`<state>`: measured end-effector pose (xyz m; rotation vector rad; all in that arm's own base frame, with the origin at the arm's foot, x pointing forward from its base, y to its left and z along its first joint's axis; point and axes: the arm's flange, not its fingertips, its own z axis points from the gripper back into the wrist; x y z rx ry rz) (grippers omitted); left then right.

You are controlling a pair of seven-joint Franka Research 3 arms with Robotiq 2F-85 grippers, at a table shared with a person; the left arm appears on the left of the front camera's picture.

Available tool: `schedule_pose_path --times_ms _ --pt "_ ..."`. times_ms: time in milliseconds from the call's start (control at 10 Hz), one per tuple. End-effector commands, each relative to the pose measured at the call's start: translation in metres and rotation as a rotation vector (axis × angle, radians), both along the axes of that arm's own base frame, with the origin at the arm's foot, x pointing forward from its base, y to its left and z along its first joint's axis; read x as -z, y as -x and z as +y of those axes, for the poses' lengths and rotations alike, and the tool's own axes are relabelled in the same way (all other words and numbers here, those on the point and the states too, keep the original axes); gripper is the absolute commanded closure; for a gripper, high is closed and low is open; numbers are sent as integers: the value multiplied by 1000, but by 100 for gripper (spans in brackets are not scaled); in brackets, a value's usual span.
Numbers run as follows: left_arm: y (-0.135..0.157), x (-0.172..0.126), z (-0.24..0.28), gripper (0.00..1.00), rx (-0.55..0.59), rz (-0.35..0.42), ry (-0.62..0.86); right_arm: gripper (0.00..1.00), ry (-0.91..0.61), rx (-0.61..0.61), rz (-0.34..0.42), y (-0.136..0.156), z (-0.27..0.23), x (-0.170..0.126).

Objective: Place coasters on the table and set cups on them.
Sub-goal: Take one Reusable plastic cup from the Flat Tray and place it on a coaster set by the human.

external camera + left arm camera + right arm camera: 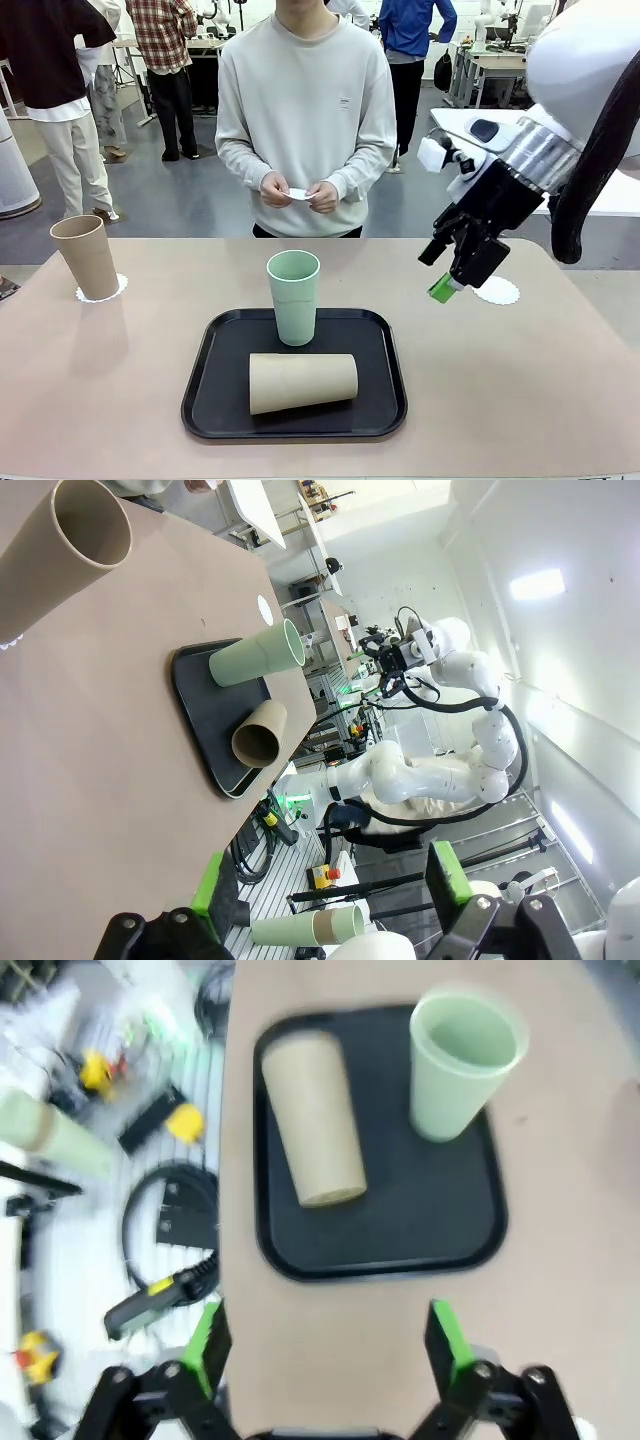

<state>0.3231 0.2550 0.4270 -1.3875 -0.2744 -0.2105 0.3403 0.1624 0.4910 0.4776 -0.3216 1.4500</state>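
Observation:
One tan cup (88, 258) stands upright on a lacy white coaster (101, 291) at the table's (110, 400) left. A mint green cup (293, 297) stands upright on the black tray (198, 400), and a second tan cup (302, 382) lies on its side in front of it. Another coaster (497, 291) lies bare on the right, with my right gripper (452, 272) hovering just left of it, open and empty. The right wrist view looks down on the lying cup (315, 1120) and mint cup (462, 1060) past that open gripper (328, 1345). My left gripper (325, 875) is open, off the table.
Across the table a person stands with a small white coaster (298, 194) held in both hands. The tray sits at the middle front of the table. Bare tabletop lies left and right of the tray. Cables and gear lie on the floor beside the table (160, 1220).

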Motion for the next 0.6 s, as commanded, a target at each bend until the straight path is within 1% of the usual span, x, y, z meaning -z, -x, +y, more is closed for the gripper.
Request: schedule_pose_path --times_ms 0,100,200,400,500 --pt "1 -2 1 0 0 -5 8 0 259 15 68 -3 57 6" --pt "1 -2 1 0 0 -5 8 0 351 7 95 -9 86 6" --pt "1 -2 1 0 0 -5 8 0 383 3 117 -13 113 4" --pt "1 -2 1 0 0 -5 8 0 385 -25 114 -19 151 5" --pt "1 -2 1 0 0 -5 8 0 369 -58 120 -27 166 16"
